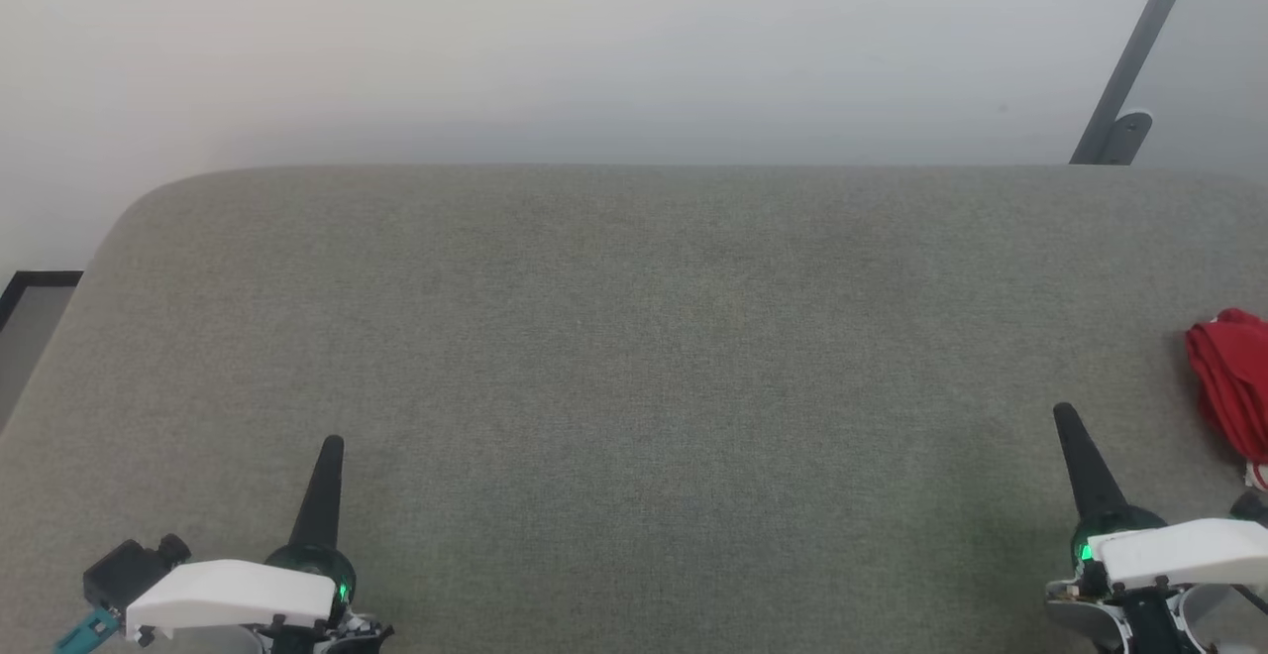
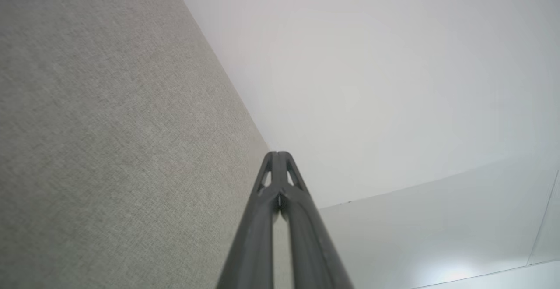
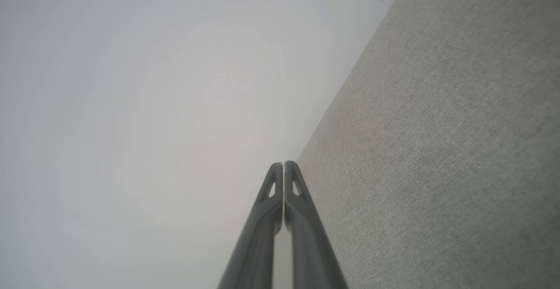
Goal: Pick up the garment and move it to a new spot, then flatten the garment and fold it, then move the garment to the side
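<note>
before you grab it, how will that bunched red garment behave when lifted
Probably floppy: the garment lies crumpled in soft folds, so it should droop and unfurl. Likely light, being thin cloth. It may drag, not slide, on the textured grey surface.

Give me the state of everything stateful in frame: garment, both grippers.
garment: lying in a creased heap on the table's right side, unheld and cut off by the frame edge.
left gripper: shut, holding nothing, low over the near left of the table.
right gripper: shut, holding nothing, near the garment but not touching it.
</note>
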`<state>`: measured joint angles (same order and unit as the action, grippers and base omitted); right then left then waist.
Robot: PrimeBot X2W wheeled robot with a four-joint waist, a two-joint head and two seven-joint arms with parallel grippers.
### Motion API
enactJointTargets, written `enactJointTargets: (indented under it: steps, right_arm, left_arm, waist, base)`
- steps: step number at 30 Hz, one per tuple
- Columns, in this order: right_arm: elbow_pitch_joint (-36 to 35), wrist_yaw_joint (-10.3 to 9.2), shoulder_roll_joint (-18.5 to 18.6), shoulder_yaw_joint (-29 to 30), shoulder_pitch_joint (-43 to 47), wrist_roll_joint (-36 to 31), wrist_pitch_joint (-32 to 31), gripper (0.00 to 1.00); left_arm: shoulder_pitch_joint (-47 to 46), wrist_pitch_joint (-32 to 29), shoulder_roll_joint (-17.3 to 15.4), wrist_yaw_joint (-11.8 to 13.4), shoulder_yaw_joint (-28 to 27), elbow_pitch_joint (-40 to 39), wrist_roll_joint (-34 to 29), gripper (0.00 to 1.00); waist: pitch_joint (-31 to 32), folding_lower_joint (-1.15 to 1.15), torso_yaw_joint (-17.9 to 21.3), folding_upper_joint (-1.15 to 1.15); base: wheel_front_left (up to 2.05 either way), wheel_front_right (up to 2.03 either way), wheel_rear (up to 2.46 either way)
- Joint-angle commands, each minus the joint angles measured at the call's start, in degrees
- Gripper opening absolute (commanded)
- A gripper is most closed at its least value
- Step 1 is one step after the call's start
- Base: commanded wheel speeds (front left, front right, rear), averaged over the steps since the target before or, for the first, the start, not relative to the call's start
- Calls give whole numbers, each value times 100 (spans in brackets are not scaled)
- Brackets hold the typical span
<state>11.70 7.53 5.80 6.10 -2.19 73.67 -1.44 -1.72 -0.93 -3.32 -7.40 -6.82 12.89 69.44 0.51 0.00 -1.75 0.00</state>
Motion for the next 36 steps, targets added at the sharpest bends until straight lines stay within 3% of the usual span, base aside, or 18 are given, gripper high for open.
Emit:
enactJointTargets:
  steps: [1,36]
  right_arm:
    - [-4,-4,1,24,-118,133,-44,0]
    - [189,-6,-239,49,-370,1484,-423,0]
  left_arm:
    - [-154,-36,-11,-10,5,-29,182,0]
    - [-422,-458,37,-14,23,85,1842,0]
  waist:
    - [-2,0,5,0]
    - [-51,0,129,0]
  base:
    - [0,0,0]
    - [0,0,0]
